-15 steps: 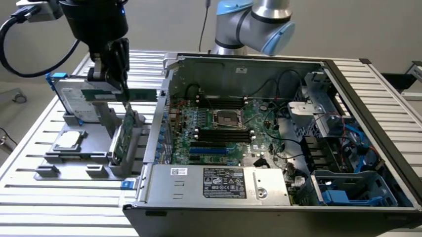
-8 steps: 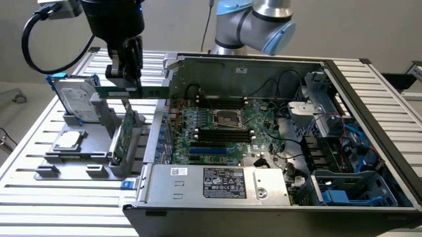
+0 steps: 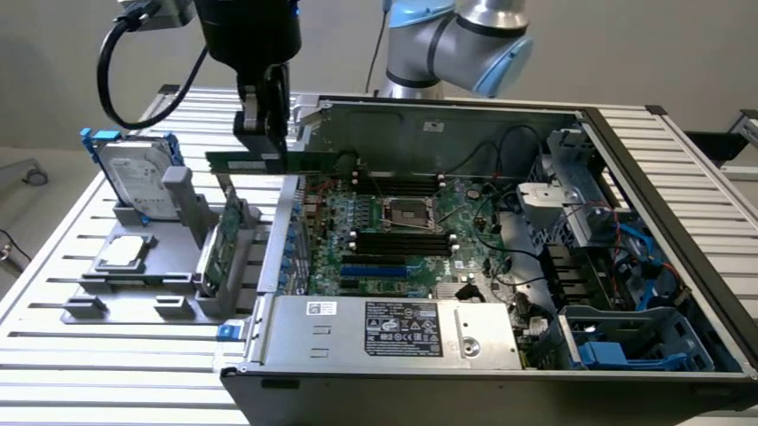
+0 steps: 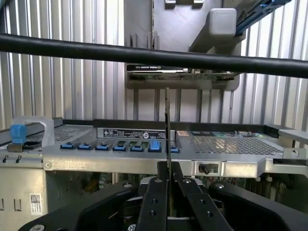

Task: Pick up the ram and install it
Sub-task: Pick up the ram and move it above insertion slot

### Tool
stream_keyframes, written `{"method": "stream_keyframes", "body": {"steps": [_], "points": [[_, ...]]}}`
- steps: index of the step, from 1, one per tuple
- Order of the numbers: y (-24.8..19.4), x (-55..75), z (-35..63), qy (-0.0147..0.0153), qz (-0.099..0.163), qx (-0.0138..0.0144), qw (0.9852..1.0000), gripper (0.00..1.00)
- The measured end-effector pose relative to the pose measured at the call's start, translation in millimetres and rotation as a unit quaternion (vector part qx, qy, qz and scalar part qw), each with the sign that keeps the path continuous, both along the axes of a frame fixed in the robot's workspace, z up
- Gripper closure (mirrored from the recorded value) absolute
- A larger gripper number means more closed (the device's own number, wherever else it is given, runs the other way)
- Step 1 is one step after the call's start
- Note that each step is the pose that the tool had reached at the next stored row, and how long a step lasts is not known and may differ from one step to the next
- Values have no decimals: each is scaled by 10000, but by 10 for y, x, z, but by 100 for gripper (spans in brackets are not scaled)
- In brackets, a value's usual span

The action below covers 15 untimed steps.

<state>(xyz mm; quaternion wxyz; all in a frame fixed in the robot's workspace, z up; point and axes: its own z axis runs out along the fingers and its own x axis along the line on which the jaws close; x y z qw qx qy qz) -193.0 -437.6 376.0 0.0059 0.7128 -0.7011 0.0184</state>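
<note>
Grey wall is seen behind a slatted aluminium counter [image 3: 106, 377] in the exterior view. At that view's left, a grey fixture [image 3: 130, 286] is set on the slats. A silver hard drive [image 3: 133, 173] with blue rails is stood upright in it, a small square silver part [image 3: 124, 253] is laid flat in front of the drive, and a green expansion card [image 3: 225, 248] is stood on edge at the fixture's right side.

Just right of the fixture, the black claw [image 3: 262, 149] is hung from above, a black cable [image 3: 113, 80] looped beside it. The claw is closed on the ram [image 3: 314, 161], which is held level and lengthwise in the air over the left rear edge of the open computer case [image 3: 681, 257], not seated in any slot. In the wrist view the ram [image 4: 167, 115] is seen edge-on, pinched between the two fingers [image 4: 155, 197] of the claw [image 4: 168, 192], with the cable [image 4: 144, 54] stretched across above.

Further right, the motherboard [image 3: 379, 235] is laid bare inside the case, its processor socket [image 3: 414, 211] near the middle. A silver power supply [image 3: 391, 328] is mounted along the near side. Behind the case the blue-and-silver arm [image 3: 468, 40] is seen, and at the near right corner a blue drive caddy [image 3: 622, 351] is fitted.
</note>
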Motion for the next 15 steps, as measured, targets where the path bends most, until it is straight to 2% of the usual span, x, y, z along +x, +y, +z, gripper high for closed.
{"method": "stream_keyframes", "body": {"steps": [15], "points": [[72,659,9,8,-1,0,10000,86]]}}
